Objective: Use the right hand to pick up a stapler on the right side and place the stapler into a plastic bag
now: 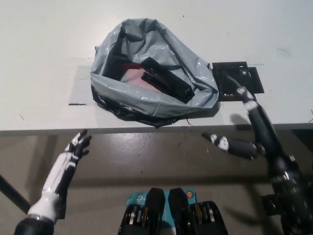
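**Stapler in the bag, right robot hand empty beside it**

Head view: The stapler [165,78] lay inside the grey plastic bag [146,100], on the bag's open mouth side and resting against something reddish in there. Its long axis ran on a diagonal, with the far end away to the left and the near end pointing roughly toward the right robot hand [259,139]. From that hand the stapler sat forward and to the left, well apart, with the bag's crumpled near rim between them.

The right robot hand was released. Its fingers [253,108] were spread and held nothing. One reached forward over the front edge of the tabletop [44,44] toward the black mat [239,81], which lay just ahead of it and just beside the bag. Another pointed left, below the edge.

The left robot hand [77,147] rested low and far to the left, below the tabletop edge. It was empty with its fingers loosely out, and it was farther from the stapler than the right one.

By my judgement the placing was done, so the next move was only a matter of clearing away. There was open room behind and to the right of the right robot hand. The tabletop edge lay directly under its forward finger, and that was the one thing to mind.
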